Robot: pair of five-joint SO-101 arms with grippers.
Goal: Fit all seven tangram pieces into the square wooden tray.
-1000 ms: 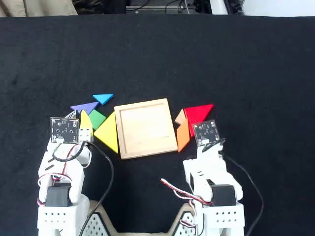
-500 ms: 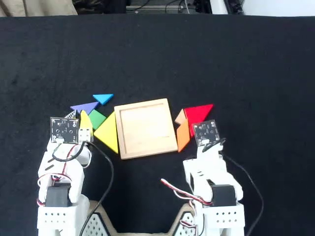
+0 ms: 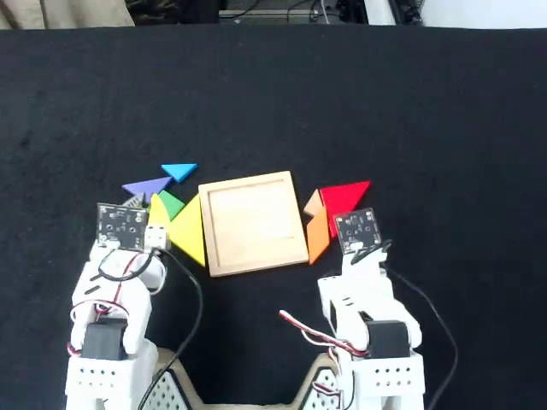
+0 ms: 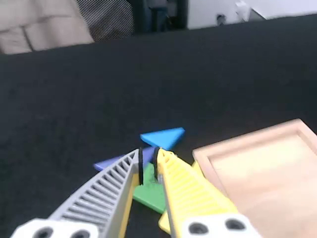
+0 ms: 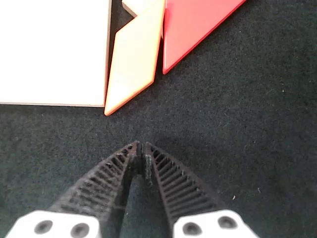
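The square wooden tray (image 3: 254, 179) lies in the middle with nothing in it. On one side of it are a blue triangle (image 3: 179, 172), a purple piece (image 3: 145, 185), a green piece (image 3: 172, 205) and a big yellow triangle (image 3: 190, 232). On the other side a red triangle (image 3: 346, 196), an orange parallelogram (image 3: 317, 237) and a small pale piece (image 3: 313, 203) touch each other. My left gripper (image 4: 148, 155) hovers over the green piece (image 4: 148, 193), open by a narrow gap and holding nothing. My right gripper (image 5: 142, 149) is shut and empty, on bare cloth short of the orange parallelogram (image 5: 134, 54).
Black cloth covers the whole table, with wide free room beyond the pieces. Both arm bases (image 3: 102, 359) stand at the near edge. Room clutter lies past the far edge of the table.
The left arm has shifted a little toward the tray. The right arm and all pieces have stayed put.
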